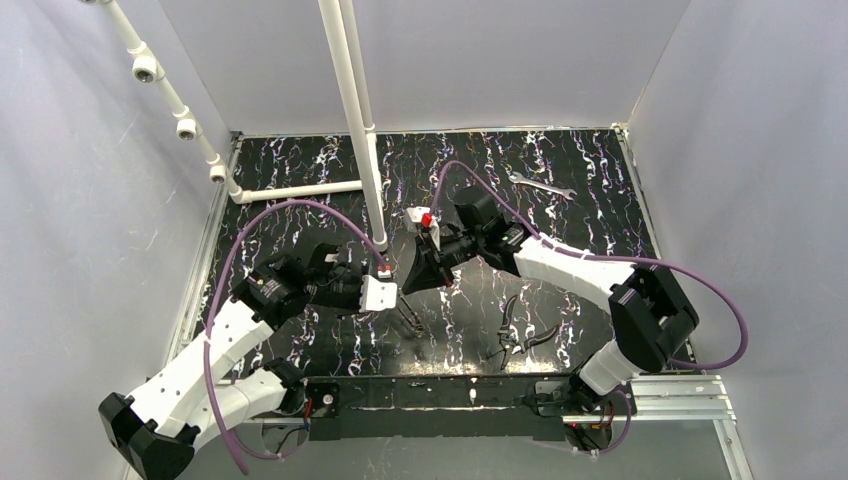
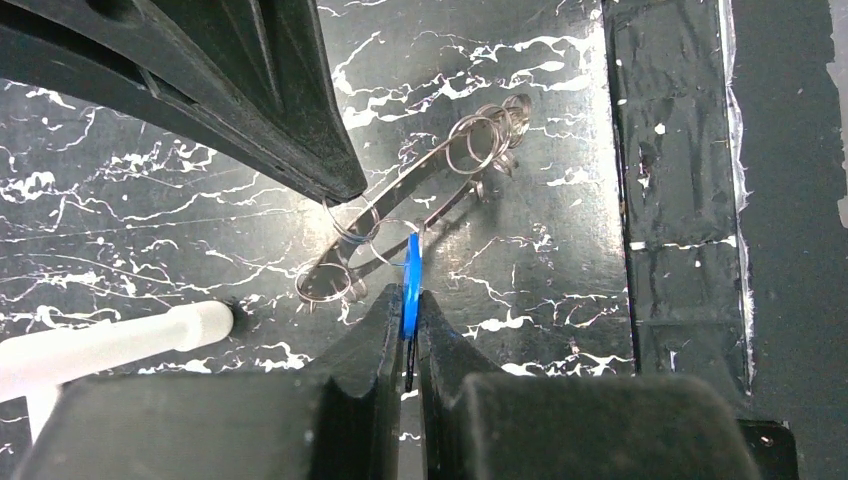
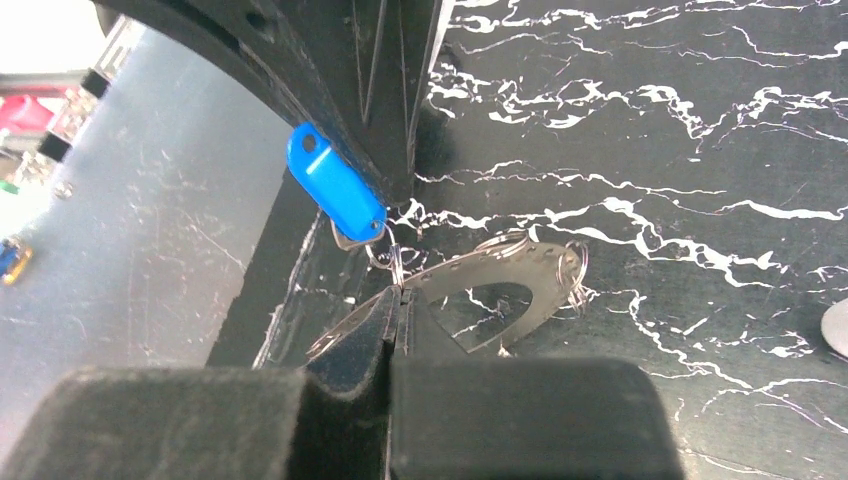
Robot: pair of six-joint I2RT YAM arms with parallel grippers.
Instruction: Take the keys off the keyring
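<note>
The keyring [image 3: 545, 290] is a flat silvery ring with a wide hole and several small wire loops along its rim; it is held above the black marbled table. My right gripper [image 3: 402, 300] is shut on a small wire loop of the ring. The key [image 3: 335, 190] has a blue head and hangs from a small loop on the ring. My left gripper [image 2: 411, 300] is shut on the blue key [image 2: 411, 275]. In the left wrist view the keyring [image 2: 400, 200] shows edge-on, with the right gripper's finger on it from the upper left. In the top view both grippers meet at mid-table, left [image 1: 393, 300] and right [image 1: 410, 283].
A slim silver wrench [image 1: 541, 186] lies at the back right. Dark-handled pliers [image 1: 520, 335] lie at the front right. A white pipe post [image 1: 358, 130] stands just behind the grippers, with a cross pipe [image 1: 300, 190] to the left. Grey walls enclose the table.
</note>
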